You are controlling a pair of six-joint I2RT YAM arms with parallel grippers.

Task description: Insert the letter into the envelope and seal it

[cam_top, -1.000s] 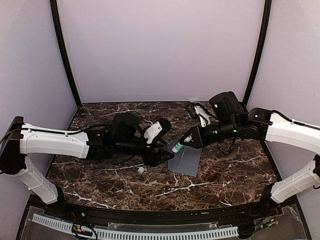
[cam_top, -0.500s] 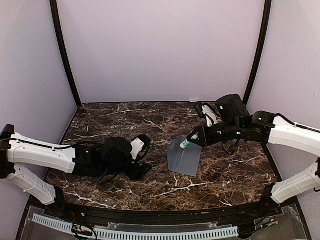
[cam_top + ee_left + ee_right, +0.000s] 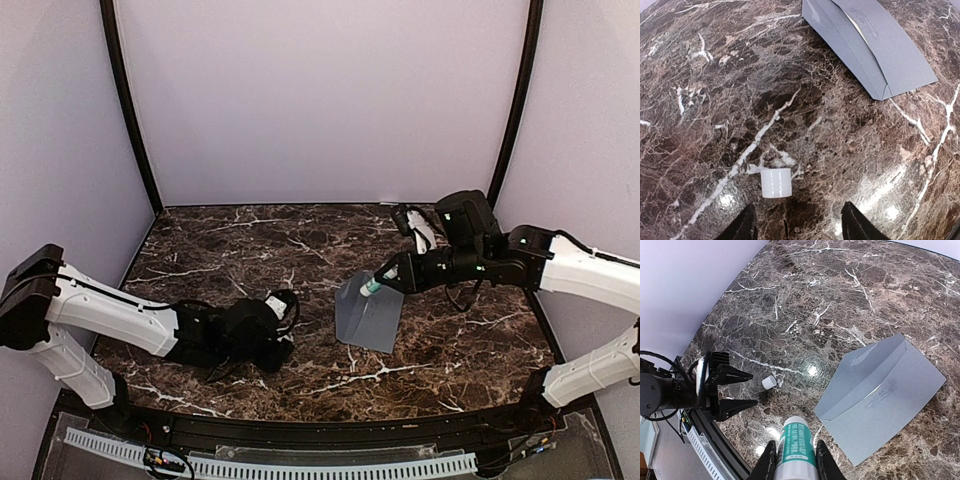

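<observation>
The grey envelope (image 3: 368,318) lies flat mid-table with its flap partly raised; it also shows in the left wrist view (image 3: 880,50) and the right wrist view (image 3: 885,390). A thin cream edge of the letter (image 3: 856,29) shows under the flap; the rest is hidden inside. My right gripper (image 3: 378,283) is shut on a green-and-white glue stick (image 3: 798,447), uncapped, held high, well clear of the envelope. My left gripper (image 3: 278,338) is open and empty, low over the table left of the envelope. A small white cap (image 3: 776,183) lies just ahead of its left finger (image 3: 745,226).
The cap (image 3: 769,382) lies on the dark marble table (image 3: 200,260) between the open left gripper (image 3: 735,390) and the envelope. Pale walls close the table at the back and sides. A black rail (image 3: 300,430) runs along the near edge.
My left arm has pulled back from the envelope, leftward and toward the near edge, and now sits low. My right gripper with the glue stick has shifted slightly right. The envelope has stayed put.
</observation>
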